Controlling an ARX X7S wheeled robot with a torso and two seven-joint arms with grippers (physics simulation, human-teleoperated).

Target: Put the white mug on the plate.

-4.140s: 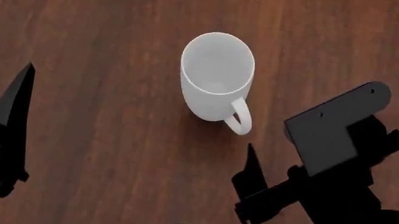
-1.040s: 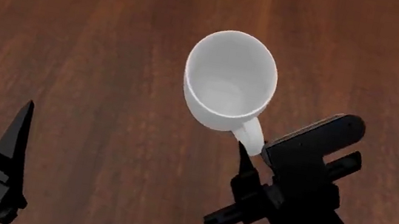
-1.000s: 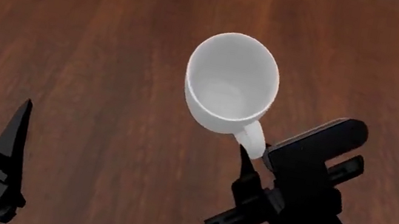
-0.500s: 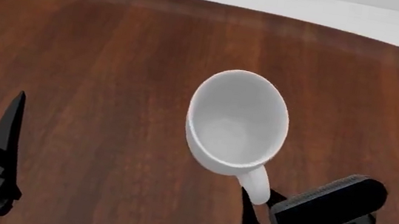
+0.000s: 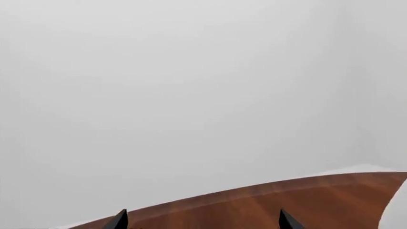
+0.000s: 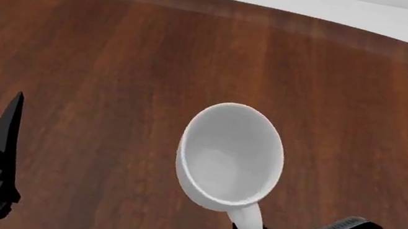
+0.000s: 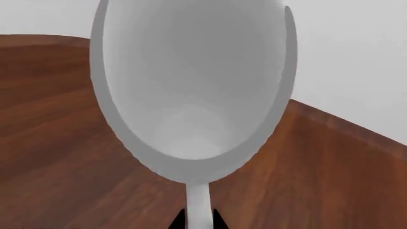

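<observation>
My right pincer (image 7: 197, 220) is clamped on the loop handle of the white mug (image 6: 230, 156); in the right wrist view the two dark tips sit tight on either side of the thin white handle strip. From there the mug lies straight out beyond the tips, its open mouth facing the head camera, and its long axis looks tilted rather than plumb. I judge it to be carried clear of the tabletop (image 6: 116, 42), though no frame shows the gap under its base.

My left pincer (image 5: 202, 220) is spread wide with nothing between its tips, well apart from the mug on the other side, so the right arm is the one doing the work.

The plate is in none of my views, so I cannot say which way it lies from the mug. I would bring it into sight before lowering.

Around the mug the wood is bare. The tabletop's far edge runs across the top of the head view, well beyond the mug, leaving ample room to move.
</observation>
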